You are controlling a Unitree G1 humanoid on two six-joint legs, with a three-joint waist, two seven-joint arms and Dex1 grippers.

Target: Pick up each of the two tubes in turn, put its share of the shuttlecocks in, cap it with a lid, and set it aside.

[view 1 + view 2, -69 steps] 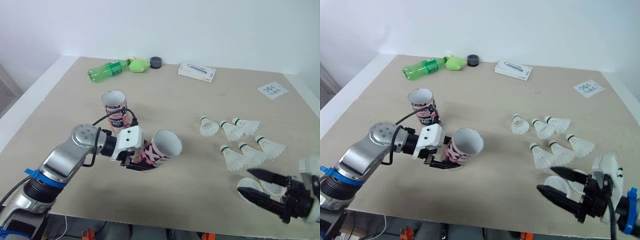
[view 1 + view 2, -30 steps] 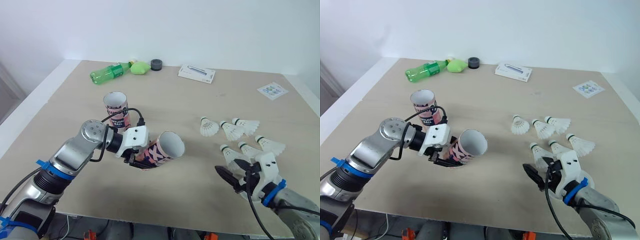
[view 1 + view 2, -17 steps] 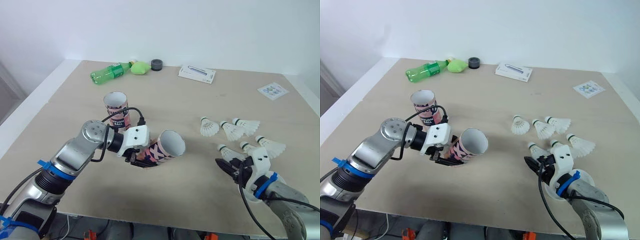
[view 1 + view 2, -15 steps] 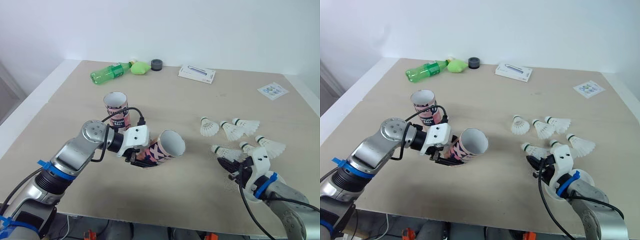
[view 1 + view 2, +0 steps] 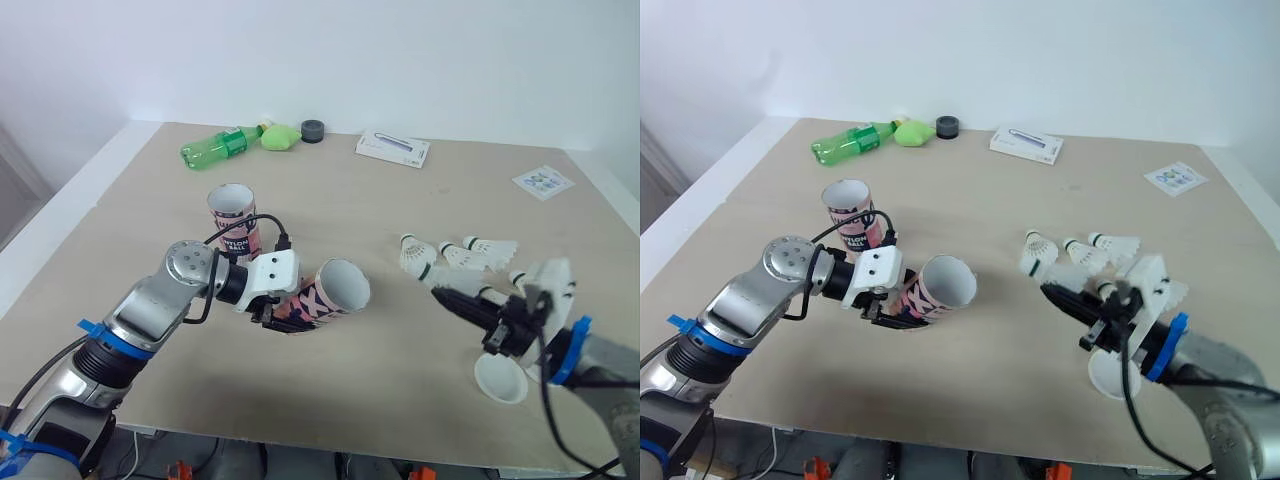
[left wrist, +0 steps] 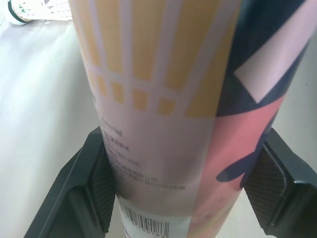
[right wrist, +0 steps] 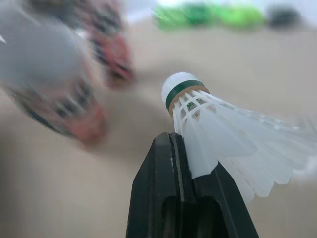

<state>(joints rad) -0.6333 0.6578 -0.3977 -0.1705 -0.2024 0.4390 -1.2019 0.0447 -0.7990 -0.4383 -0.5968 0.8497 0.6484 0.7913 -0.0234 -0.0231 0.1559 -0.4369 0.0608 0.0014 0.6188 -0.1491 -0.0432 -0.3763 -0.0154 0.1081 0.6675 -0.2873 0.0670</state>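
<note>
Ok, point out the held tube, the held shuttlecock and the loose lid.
held tube (image 5: pixel 312 302): left eye view, patterned side.
held shuttlecock (image 7: pixel 178 82): right wrist view, cork tip.
lid (image 5: pixel 499 382): left eye view, white face.

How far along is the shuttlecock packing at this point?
Done: nothing is finished; the held tube and the standing tube are both uncapped.
In hand: the left gripper grips the held tube, tilted, and the right gripper, jaws shut, pinches a shuttlecock by its feathers.
Left: load it and the loose shuttlecocks, fit lids such as the white lid, and set both tubes aside.
</note>
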